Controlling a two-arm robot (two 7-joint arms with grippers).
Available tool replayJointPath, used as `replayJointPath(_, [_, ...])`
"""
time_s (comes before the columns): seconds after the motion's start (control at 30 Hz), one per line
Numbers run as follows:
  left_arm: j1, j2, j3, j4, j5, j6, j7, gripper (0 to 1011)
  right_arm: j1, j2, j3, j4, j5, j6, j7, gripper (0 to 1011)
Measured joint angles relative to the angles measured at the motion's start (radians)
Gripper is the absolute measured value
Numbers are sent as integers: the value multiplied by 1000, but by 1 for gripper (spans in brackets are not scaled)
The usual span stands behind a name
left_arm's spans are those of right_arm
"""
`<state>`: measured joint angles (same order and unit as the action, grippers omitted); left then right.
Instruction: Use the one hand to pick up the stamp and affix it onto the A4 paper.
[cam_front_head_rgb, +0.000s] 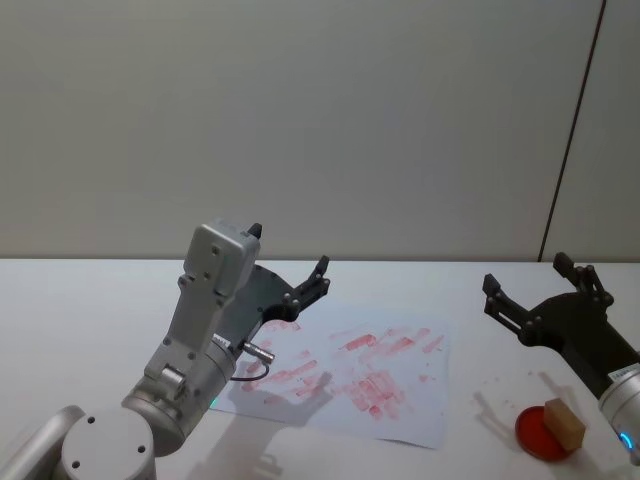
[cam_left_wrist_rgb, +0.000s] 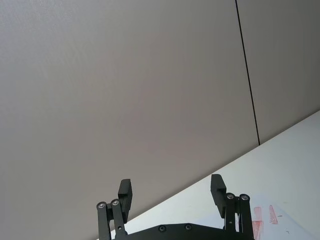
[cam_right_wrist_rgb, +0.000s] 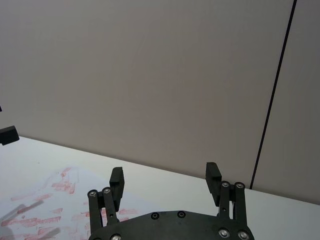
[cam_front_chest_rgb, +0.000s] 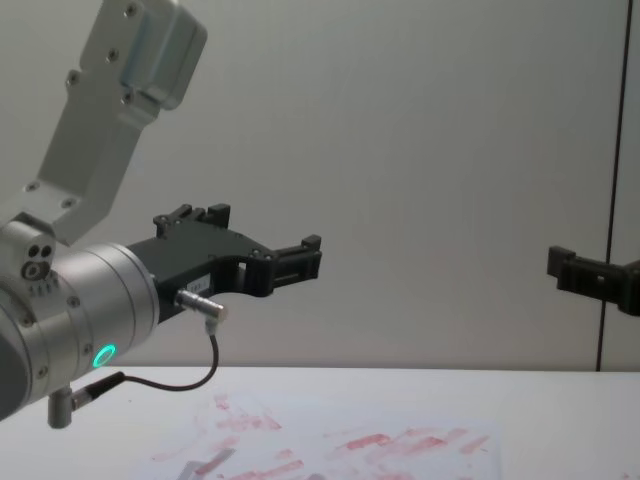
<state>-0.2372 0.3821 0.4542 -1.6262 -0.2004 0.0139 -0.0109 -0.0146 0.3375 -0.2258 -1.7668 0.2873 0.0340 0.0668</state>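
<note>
Stamp on red pad, left end effector and right end effector spread, empty

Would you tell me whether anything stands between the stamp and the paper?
Nothing visible does: the stamp sits on a red pad, and only tabletop lies between it and the paper.

A round red pad lies on the white table, below the right gripper and nearer the robot than its fingertips, close beside its wrist. Ahead of the gripper, past the table's far edge, stands a plain grey wall; a thin dark vertical seam runs down it, straight behind the gripper's tips
</note>
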Motion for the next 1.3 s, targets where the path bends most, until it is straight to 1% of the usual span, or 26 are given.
replayJointPath(1.3, [0, 0, 0, 0, 0, 0, 0, 1002, 0, 0, 0, 0, 0, 0, 0, 1001])
